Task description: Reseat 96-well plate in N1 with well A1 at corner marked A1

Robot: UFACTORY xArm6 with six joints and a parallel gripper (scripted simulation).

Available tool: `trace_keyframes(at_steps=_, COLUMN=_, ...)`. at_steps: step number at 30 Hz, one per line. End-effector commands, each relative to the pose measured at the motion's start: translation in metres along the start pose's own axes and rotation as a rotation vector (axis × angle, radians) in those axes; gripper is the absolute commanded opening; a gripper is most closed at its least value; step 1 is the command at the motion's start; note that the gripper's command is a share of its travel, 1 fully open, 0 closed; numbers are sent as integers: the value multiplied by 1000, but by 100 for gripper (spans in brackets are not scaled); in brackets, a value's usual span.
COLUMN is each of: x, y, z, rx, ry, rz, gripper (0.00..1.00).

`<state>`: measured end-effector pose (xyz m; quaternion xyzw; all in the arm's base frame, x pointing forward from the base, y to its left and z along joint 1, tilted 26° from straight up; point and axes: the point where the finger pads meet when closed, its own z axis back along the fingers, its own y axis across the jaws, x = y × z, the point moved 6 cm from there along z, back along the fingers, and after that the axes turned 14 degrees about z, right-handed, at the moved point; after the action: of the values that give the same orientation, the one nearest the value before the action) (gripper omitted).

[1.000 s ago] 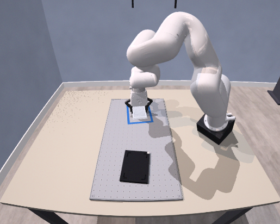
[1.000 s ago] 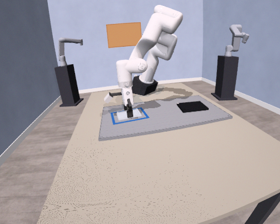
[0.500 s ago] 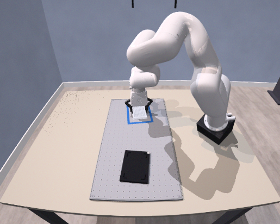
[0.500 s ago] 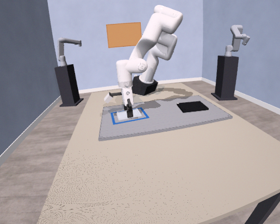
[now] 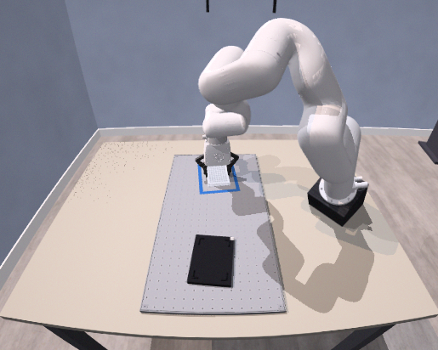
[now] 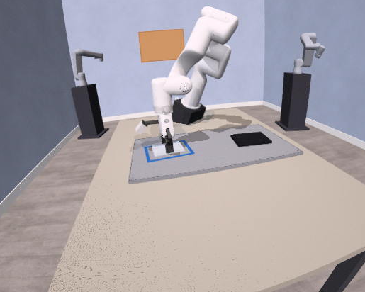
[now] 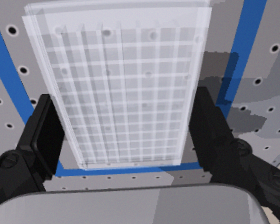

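So at this point the plate (image 5: 219, 174) was over on B1 (image 5: 218, 189), the blue taped outline at the far end of the deck (image 5: 184, 256), not in the nest. The gripper (image 5: 217, 172) was down over it with both black fingers against its long sides, pinching the plate. In the wrist view it looked raised a touch off the deck, but I couldn't say for sure. Further right in the exterior view, N1 (image 6: 251, 139) sat with nothing in it, well apart from B1. I'd call it roughly halfway: plate out of N1, regripped. Carrying it back and seating it with A1 at the marked corner (image 5: 231, 239) was left. Couldn't make out the cut corner.
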<state>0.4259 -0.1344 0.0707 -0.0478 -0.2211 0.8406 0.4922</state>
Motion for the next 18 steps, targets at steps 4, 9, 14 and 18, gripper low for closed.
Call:
trace_keyframes(at_steps=4, x=-1, y=-1, z=6, rx=-2, ry=3, rz=1, gripper=0)
trace_keyframes(at_steps=9, x=-1, y=-1, z=9, rx=-2, ry=3, rz=1, gripper=0)
trace_keyframes(at_steps=14, x=-1, y=-1, z=11, rx=-2, ry=3, rz=1, gripper=0)
trace_keyframes(at_steps=18, x=-1, y=-1, z=14, rx=-2, ry=3, rz=1, gripper=0)
